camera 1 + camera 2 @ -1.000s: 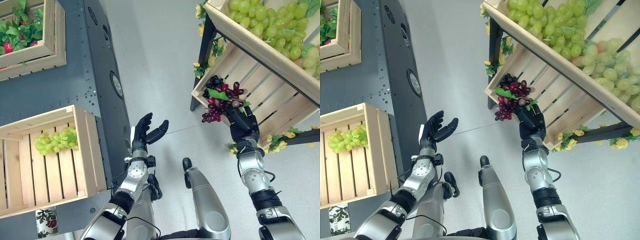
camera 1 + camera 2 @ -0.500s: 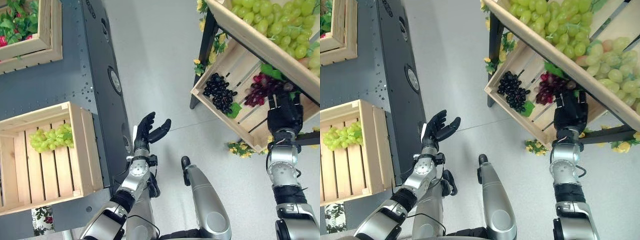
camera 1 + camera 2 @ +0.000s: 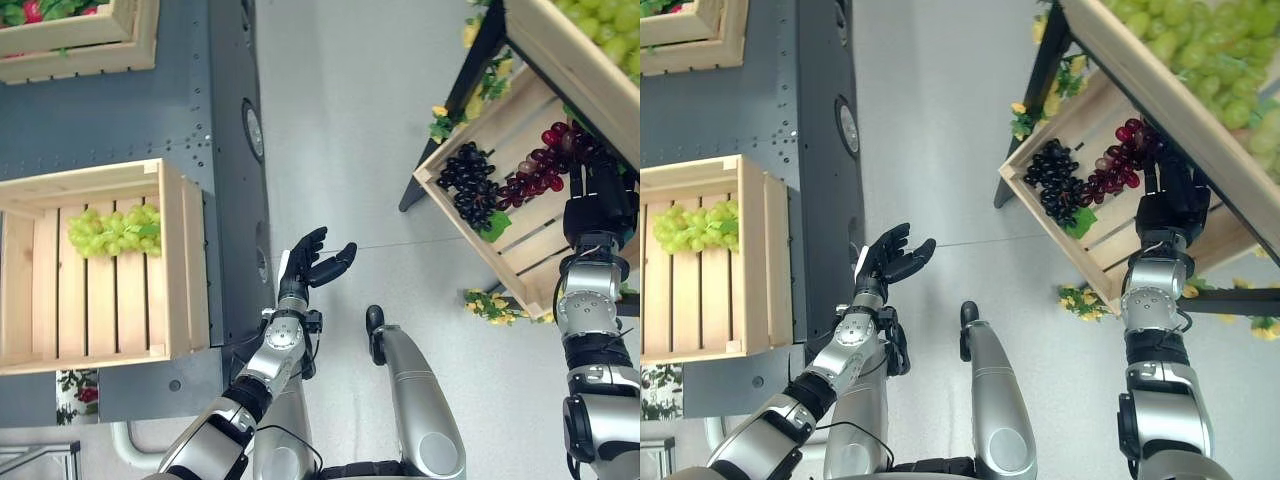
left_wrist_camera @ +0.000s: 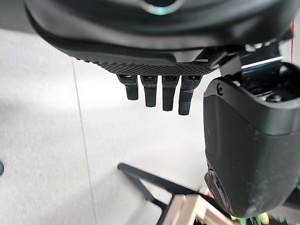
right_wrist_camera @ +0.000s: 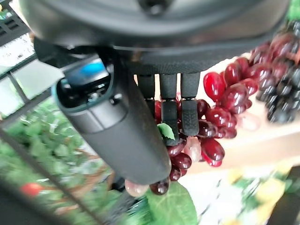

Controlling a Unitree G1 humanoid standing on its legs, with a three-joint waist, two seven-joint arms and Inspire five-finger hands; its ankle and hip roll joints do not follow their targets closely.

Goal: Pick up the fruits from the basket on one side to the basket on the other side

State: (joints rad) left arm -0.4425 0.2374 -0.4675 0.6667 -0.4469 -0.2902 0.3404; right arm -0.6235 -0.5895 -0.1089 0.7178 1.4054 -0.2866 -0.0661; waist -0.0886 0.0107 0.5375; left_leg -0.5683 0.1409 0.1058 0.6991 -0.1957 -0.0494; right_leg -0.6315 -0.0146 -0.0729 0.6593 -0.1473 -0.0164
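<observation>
the red grape bunch (image 3: 545,168) sits in the grasp of the right hand (image 3: 600,208), hanging just over the slats of the lower crate (image 3: 500,262) on the robot's right; in the right wrist view the fingers (image 5: 190,115) and thumb curl round the red grapes, so the hand is closed on that bunch; a green leaf shows under it; beside it in the same crate lies a black grape bunch (image 3: 468,185), touching or nearly touching the red one; above, a higher crate (image 3: 1160,85) holds green grapes (image 3: 1210,60); yellow flowers (image 3: 490,305) trim the stand near the floor.

well apart on the robot's left, a wooden crate (image 3: 175,260) on a dark grey platform (image 3: 150,110) holds one green grape bunch (image 3: 112,231); another crate (image 3: 80,40) with greenery sits further along it.

the left hand (image 3: 310,270) hovers over the floor between the two sides, palm facing inward, fingers relaxed and spread, holding nothing; its wrist view shows the fingers (image 4: 154,91) straight.

the step in hand looks like the set-down: the bunch is still gripped but already in the lower crate; the next move calls for opening the right hand to leave it there beside the black bunch; a loose grip on dangling grapes could let them slip.
</observation>
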